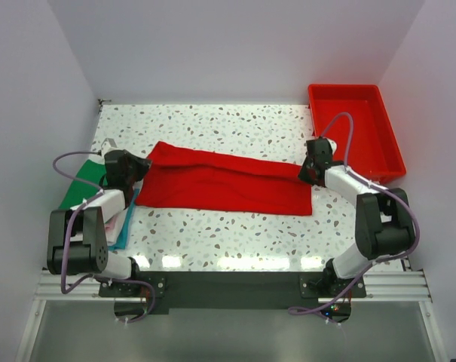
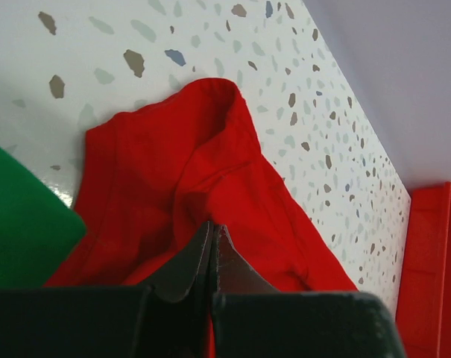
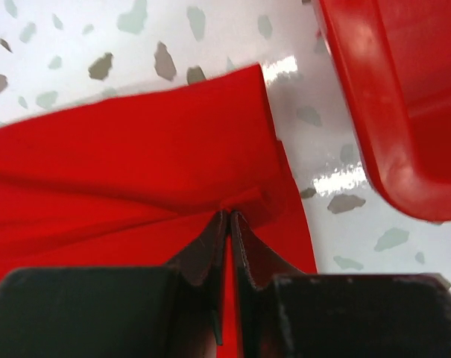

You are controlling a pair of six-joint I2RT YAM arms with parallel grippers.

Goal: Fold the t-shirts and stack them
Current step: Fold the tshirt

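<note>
Speckled white worktop [image 1: 235, 234], bright red cloth t-shirt [image 1: 220, 181] stretched across it. Your left gripper [image 1: 137, 172] and right gripper [image 1: 309, 174] each clamp one end.

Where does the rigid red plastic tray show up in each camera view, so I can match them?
Top external: the rigid red plastic tray sits at the far right corner of the table.
Left wrist: a strip at the lower right edge.
Right wrist: it fills the upper right corner.
Shared landmark: the bright red cloth t-shirt, left of the tray in all three views.
</note>
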